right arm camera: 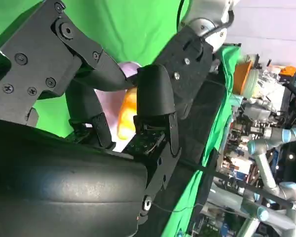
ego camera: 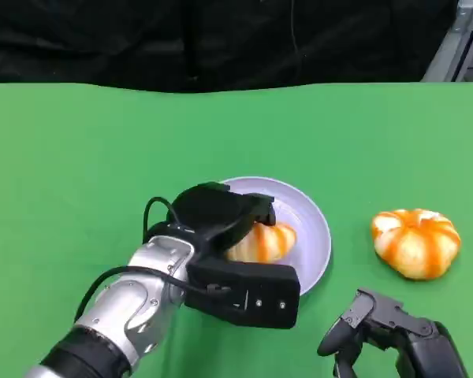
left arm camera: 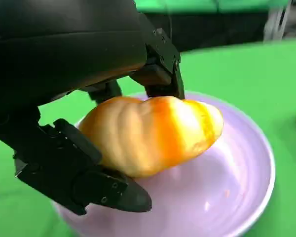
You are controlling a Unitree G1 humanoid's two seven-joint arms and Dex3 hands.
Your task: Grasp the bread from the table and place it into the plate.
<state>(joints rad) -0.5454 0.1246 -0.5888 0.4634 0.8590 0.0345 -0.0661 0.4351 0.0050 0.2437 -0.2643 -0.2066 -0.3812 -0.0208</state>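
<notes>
My left hand (ego camera: 221, 216) is releasing a golden, ridged bread (ego camera: 264, 242) just over the bowl of the lavender plate (ego camera: 311, 228). In the left wrist view the bread (left arm camera: 153, 133) is between black fingers (left arm camera: 160, 69) above and below it, low over the plate (left arm camera: 237, 197); I cannot tell whether it touches the plate. My right hand (ego camera: 386, 331) hovers near the table's front edge, right of the plate, holding nothing, fingers apart. In the right wrist view black fingers (right arm camera: 153, 98) frame the bread (right arm camera: 126, 116).
A second round orange-and-white bun (ego camera: 416, 242) lies on the green table (ego camera: 79, 173) to the right of the plate, just beyond my right hand. A black backdrop runs along the table's far edge.
</notes>
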